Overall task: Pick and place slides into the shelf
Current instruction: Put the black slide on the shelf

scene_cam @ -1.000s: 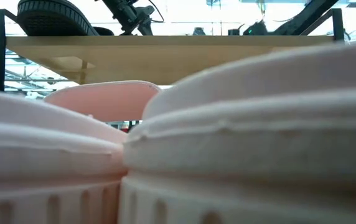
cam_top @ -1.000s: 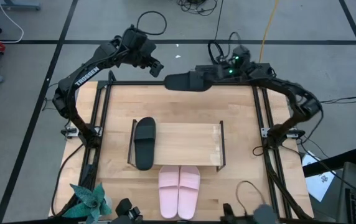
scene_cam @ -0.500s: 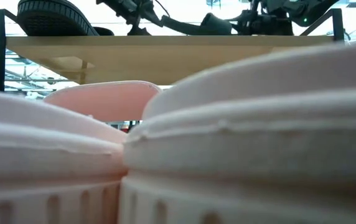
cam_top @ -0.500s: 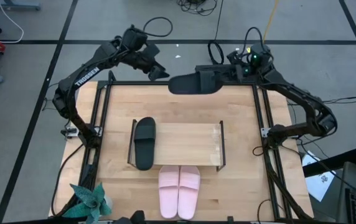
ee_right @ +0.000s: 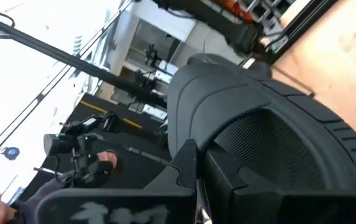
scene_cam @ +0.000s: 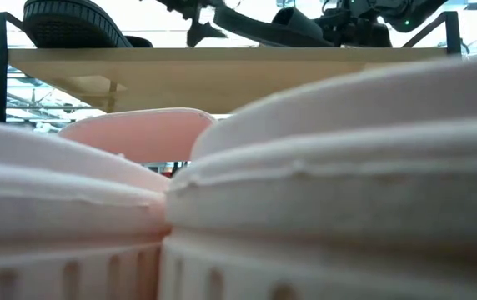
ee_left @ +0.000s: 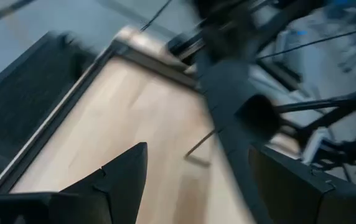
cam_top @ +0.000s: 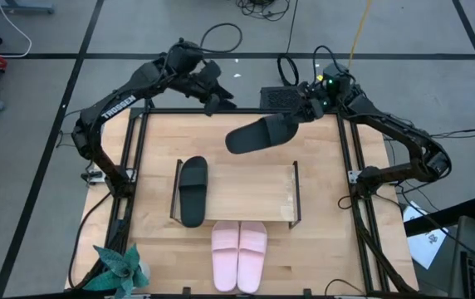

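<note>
- My right gripper [cam_top: 298, 116] is clamped on 1 black slide [cam_top: 259, 134], gripping it at one end and holding it in the air above the far part of the table [cam_top: 320, 241], just beyond the shelf [cam_top: 254, 187].
- In my right wrist view the carried slide [ee_right: 271, 124] takes up the middle and right of the frame, with my fingers [ee_right: 187, 165] closed on its edge.
- My left gripper [cam_top: 218, 98] hangs over the far edge of the table, near the free end of the carried slide; my left wrist view shows its fingers [ee_left: 125, 171] spread apart with nothing between them.
- The second black slide [cam_top: 193, 190] lies on the left end of the shelf's wooden top, its length running from far to near.
- The 2 pale pink slides [cam_top: 239, 254] lie side by side on the table, touching each other, just in front of the shelf.
- A small spiky green plant [cam_top: 115, 270] stands at the table's near left corner.
- In the low view the pink slides [scene_cam: 305, 192] fill most of the frame beneath the shelf board [scene_cam: 222, 62].
</note>
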Robot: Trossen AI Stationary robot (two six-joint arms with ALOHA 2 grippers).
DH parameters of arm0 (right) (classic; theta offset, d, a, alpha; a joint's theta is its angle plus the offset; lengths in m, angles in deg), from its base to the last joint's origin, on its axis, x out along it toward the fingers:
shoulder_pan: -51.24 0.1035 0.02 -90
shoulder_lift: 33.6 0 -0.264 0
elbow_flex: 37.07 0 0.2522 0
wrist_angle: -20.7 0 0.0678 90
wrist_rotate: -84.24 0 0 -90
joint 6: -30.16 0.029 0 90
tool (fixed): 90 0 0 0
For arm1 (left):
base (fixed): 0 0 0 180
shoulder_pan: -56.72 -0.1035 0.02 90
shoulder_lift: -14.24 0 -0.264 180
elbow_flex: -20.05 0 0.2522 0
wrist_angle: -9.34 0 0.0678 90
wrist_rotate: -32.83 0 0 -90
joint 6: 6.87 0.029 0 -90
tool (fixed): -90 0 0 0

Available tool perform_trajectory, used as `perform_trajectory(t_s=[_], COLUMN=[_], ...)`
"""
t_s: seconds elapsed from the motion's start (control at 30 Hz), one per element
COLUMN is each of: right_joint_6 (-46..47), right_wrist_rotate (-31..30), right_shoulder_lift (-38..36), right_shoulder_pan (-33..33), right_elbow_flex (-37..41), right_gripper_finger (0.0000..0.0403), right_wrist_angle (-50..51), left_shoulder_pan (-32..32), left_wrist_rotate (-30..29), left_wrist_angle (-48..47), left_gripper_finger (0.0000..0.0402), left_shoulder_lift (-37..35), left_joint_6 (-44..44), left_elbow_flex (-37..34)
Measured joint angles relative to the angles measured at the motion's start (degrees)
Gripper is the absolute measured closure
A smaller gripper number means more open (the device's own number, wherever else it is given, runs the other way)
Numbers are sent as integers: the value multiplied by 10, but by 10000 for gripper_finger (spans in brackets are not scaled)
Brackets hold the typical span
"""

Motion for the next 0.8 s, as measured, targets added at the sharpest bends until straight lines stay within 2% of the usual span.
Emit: perform_trajectory(t_s=[0.1, 0.17, 0.47, 0.53, 0.63, 0.8], right_joint_6=[2, 2, 11, 11, 11, 15], right_wrist_rotate=[2, 7, 15, 15, 16, 16], right_shoulder_lift=[0, 0, 0, 0, 0, 0], right_shoulder_pan=[14, 19, 28, 31, 36, 46], right_elbow_flex=[0, 0, 0, 0, 0, 0], right_gripper_finger=[403, 403, 403, 403, 403, 403], right_wrist_angle=[1, 2, 2, 2, 2, 1], left_shoulder_pan=[44, 74, 216, 239, 260, 278], left_wrist_rotate=[-5, -47, -414, -477, -520, -524], left_wrist_angle=[45, 61, 68, 83, 101, 109], left_gripper_finger=[128, 128, 128, 128, 128, 128], left_shoulder_lift=[0, 0, -7, -7, -8, -8], left_joint_6=[7, 31, 250, 285, 304, 303], left_elbow_flex=[0, 0, 0, 0, 0, 0])
